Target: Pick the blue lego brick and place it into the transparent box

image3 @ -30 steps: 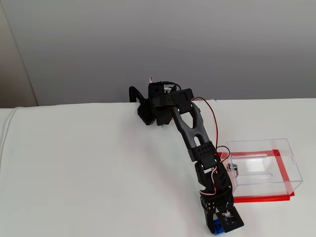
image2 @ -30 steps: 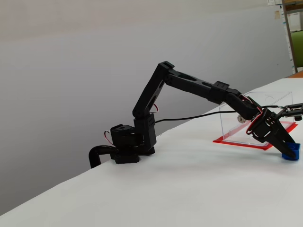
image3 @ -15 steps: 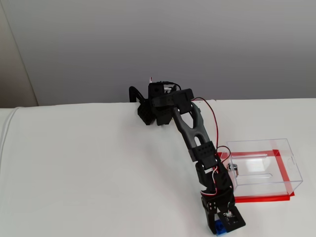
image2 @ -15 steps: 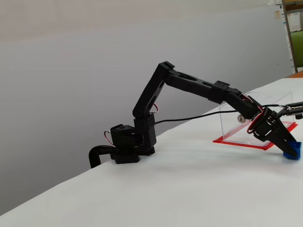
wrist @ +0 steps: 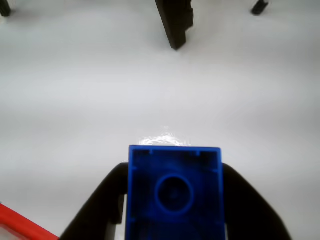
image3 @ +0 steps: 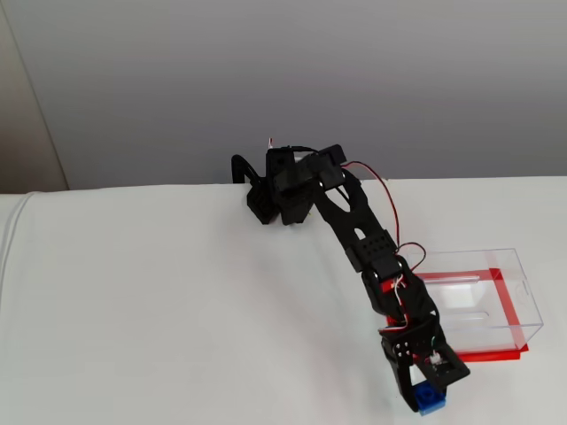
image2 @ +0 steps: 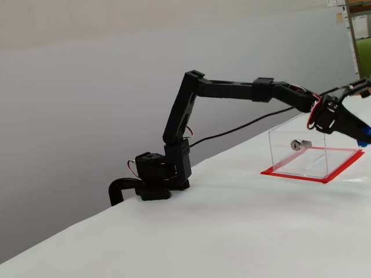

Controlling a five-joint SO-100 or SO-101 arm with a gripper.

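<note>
Your white tabletop (image3: 133,310) carries the transparent box (image3: 478,301), which sits upright on its red base with the silver lock (image2: 300,144) on the wall toward the arm's base. The arm (image2: 232,91) stretches out nearly level. Your gripper (image3: 428,396) is closed onto the blue lego brick (wrist: 174,192), held clear above the tabletop just beside the box's near corner. In the wrist view the brick's hollow underside faces the camera; its long axis can't be judged.

Blue lego brick (wrist: 174,192), black end effector (image3: 427,396), red-based transparent box (image3: 496,305).
</note>
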